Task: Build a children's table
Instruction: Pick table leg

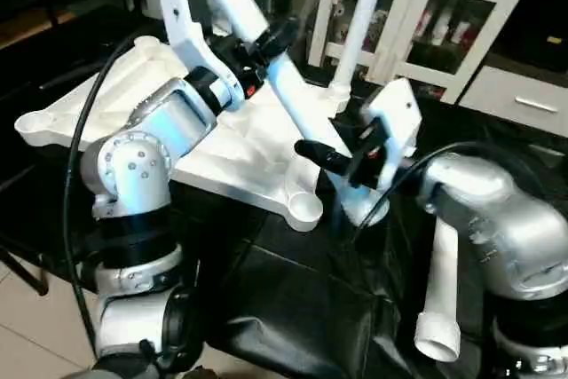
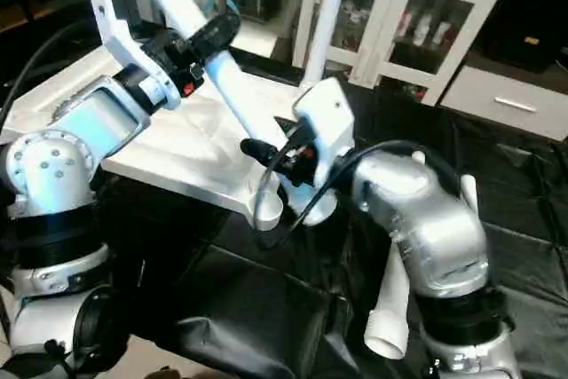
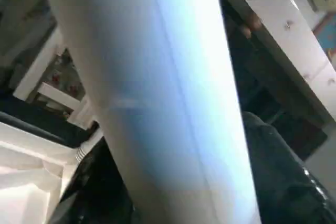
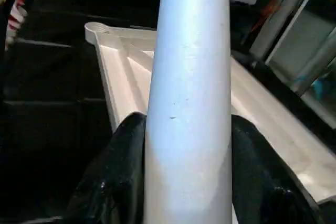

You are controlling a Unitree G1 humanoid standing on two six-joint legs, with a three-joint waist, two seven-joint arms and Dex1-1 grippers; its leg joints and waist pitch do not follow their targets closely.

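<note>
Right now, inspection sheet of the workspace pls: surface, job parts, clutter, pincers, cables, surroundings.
Surface: black cloth draped over the work area.
Job's things: white table top lies underside up, ribs showing; one leg stands upright in a far corner socket; a slanted leg runs down toward the near corner; a loose leg lies on the cloth.
Clutter: nothing seen.
Pincers: left pincer closed around the slanted leg higher up; right pincer clamps the same leg lower down, a finger on each side.
Cables: black cable loops over the left arm; another by the right wrist.
Surroundings: white glass-door cabinet behind.
</note>
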